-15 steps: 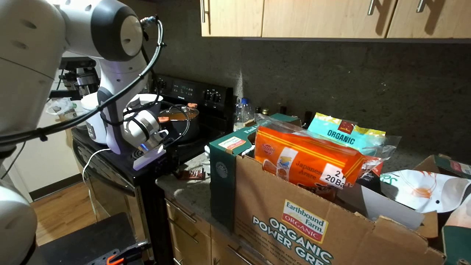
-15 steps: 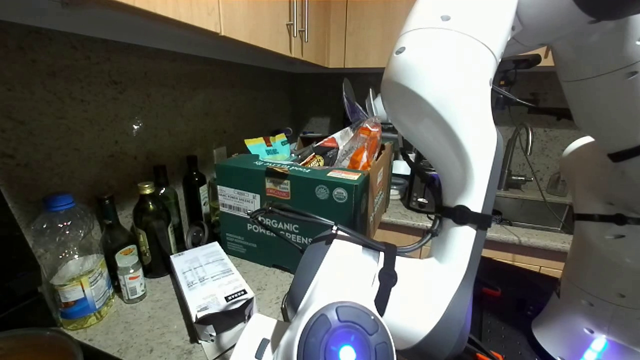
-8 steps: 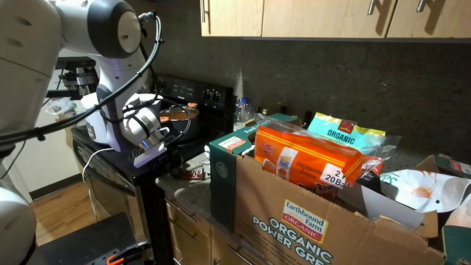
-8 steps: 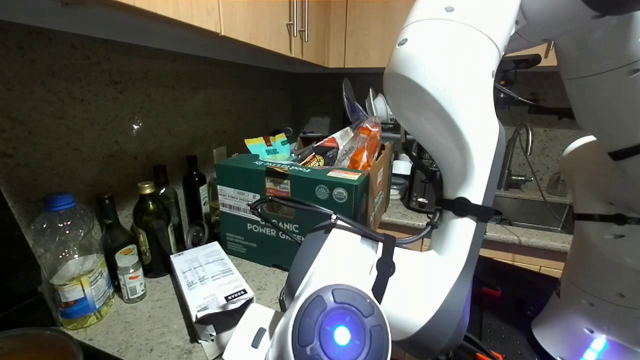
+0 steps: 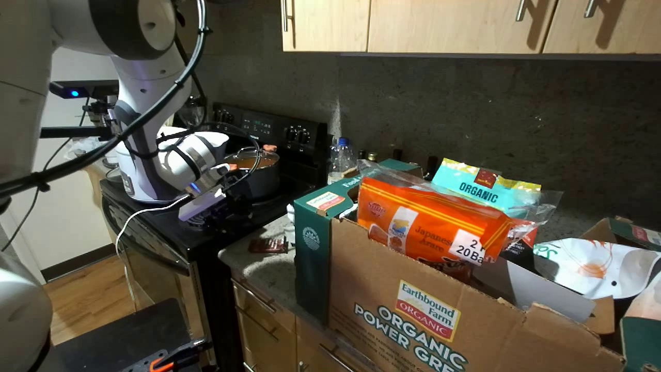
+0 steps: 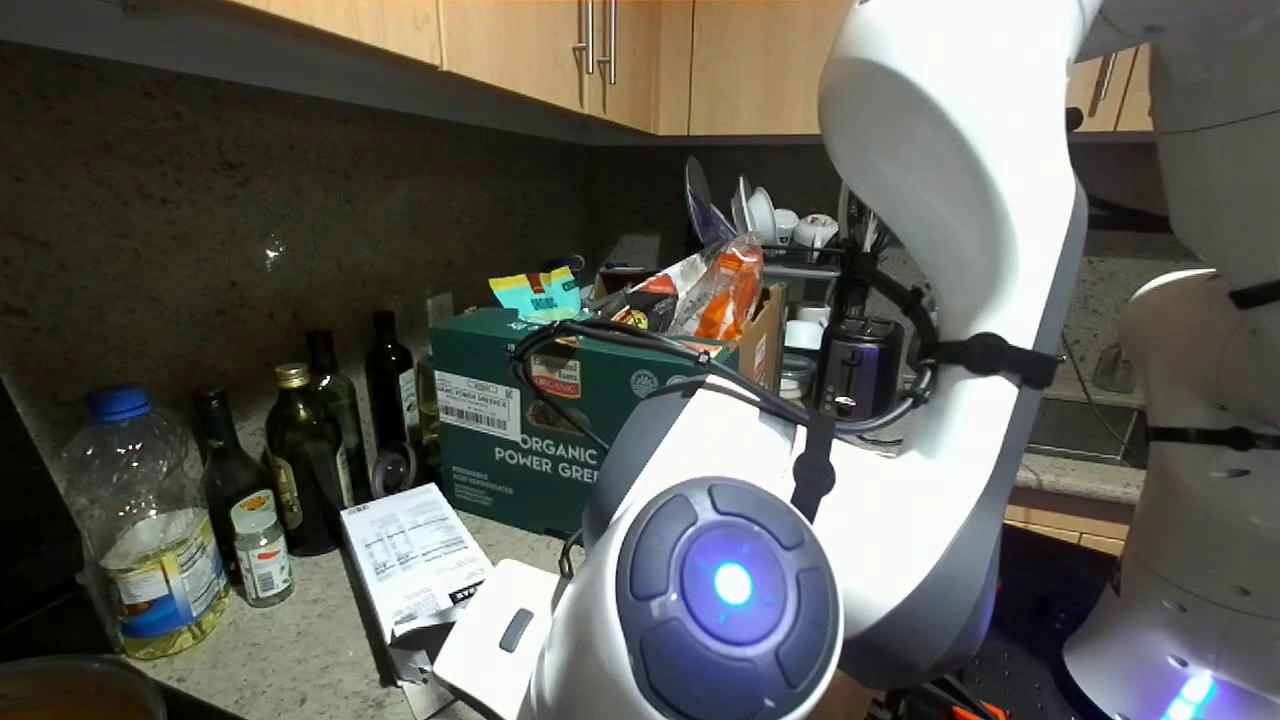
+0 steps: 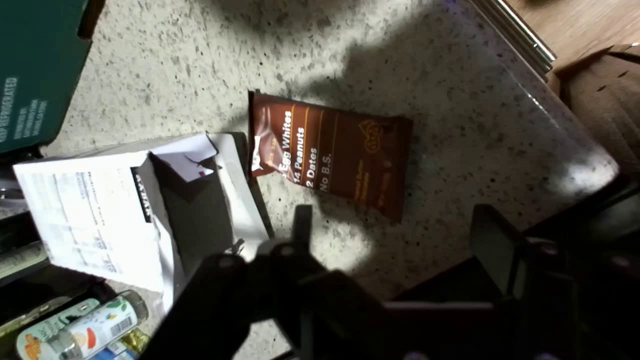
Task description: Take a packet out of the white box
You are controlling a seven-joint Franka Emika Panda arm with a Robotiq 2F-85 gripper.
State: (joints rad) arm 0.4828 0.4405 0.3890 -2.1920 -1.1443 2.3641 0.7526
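A brown packet (image 7: 330,155) lies flat on the speckled counter, in front of the torn end of the white box (image 7: 95,220). That box lies on its side, its end ripped open and dark inside; whether other packets are in it I cannot tell. My gripper (image 7: 392,215) stands open above the counter, with nothing between its fingers (image 7: 492,240). The packet is apart from it, just beyond the fingertips in the wrist view. In an exterior view the packet (image 5: 268,245) rests near the counter edge, and the white box (image 6: 410,560) shows beside my hand.
A green and brown carton (image 6: 540,430) full of food bags stands behind the white box. Dark bottles (image 6: 305,460), an oil jug (image 6: 160,540) and a small jar (image 6: 262,560) line the wall side. A pot (image 5: 253,173) sits on the stove (image 5: 289,170).
The arm has risen and drawn back from the packet toward the stove, and the jaws have spread. The packet stays on the counter, now in plainer sight; the white box has not moved.
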